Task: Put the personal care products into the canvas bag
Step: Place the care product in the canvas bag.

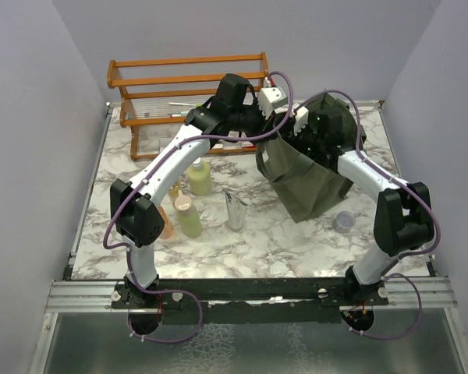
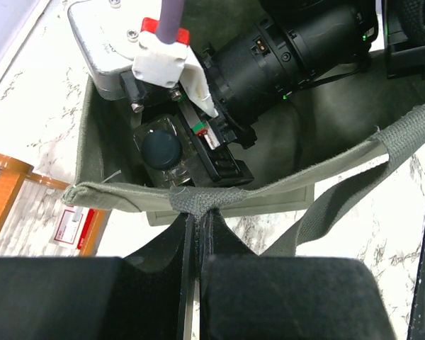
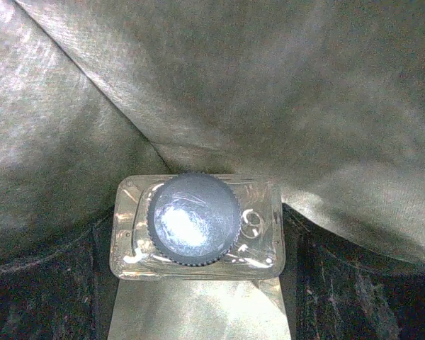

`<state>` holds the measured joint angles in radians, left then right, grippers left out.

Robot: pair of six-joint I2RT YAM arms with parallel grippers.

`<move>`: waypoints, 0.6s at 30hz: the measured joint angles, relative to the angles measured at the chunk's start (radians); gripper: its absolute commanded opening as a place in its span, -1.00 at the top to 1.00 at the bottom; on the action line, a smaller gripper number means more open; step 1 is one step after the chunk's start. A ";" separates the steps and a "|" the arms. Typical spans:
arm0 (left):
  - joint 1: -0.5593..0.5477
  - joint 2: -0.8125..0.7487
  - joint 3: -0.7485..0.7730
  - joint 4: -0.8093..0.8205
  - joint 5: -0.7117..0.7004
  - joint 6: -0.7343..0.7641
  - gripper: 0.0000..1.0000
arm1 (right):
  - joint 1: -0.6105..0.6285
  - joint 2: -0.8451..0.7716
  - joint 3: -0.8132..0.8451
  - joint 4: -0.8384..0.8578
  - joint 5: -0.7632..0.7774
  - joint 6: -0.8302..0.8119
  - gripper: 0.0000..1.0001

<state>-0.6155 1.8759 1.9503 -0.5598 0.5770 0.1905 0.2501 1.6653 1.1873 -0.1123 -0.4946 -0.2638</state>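
On the left of the counter [image 1: 281, 241], a pale green bottle [image 1: 199, 178], a second pale green bottle [image 1: 189, 218], an amber-orange bottle [image 1: 168, 226] half hidden by the arm and the silver tube [image 1: 235, 210] stand outside the canvas bag [image 1: 308, 183]. The left arm arches right over them, so a low elbow on its retreat could, I judge, tip one over. Further right, the left tool [image 2: 197, 216] is pressed together on the bag rim [image 2: 127, 195], pinching a thin fold of floppy cloth to hold the mouth up. If that fold slips out, the wall would likely sag across the opening. The right tool [image 2: 171, 157] reaches deep inside the bag and appears to clasp a black-capped bottle [image 3: 195, 219] by its flanks, cap up, with cloth folds close around it. The bag floor is hidden, so a release too high might let the bottle topple. On the way out, the fingers or cable could snag the cloth or the loose strap [image 2: 382, 152] and drag the bag toward the lavender jar [image 1: 345, 221] just beside it. The counter is white marble-patterned with grey veins, smooth enough for a fallen bottle to roll, and a metal rail [image 1: 249, 294] runs along its near edge. An orange wooden rack [image 1: 187, 78] stands at the back left, and plain pale grey-lilac walls [image 1: 31, 117] close in on three sides.
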 measured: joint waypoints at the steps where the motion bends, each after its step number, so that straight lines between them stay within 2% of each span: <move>1: 0.000 0.000 0.000 -0.001 -0.002 0.004 1.00 | 0.000 0.006 0.002 0.000 0.005 0.000 0.67; 10: 0.000 -0.009 -0.029 0.006 -0.024 0.033 1.00 | 0.000 0.025 0.008 -0.003 0.020 0.006 0.38; 18: 0.000 -0.032 -0.069 0.018 -0.047 0.053 1.00 | 0.001 0.025 0.008 -0.003 0.024 0.007 0.28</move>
<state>-0.6155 1.8439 1.8809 -0.5419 0.5301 0.2440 0.2512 1.6901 1.1957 -0.1154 -0.4706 -0.2565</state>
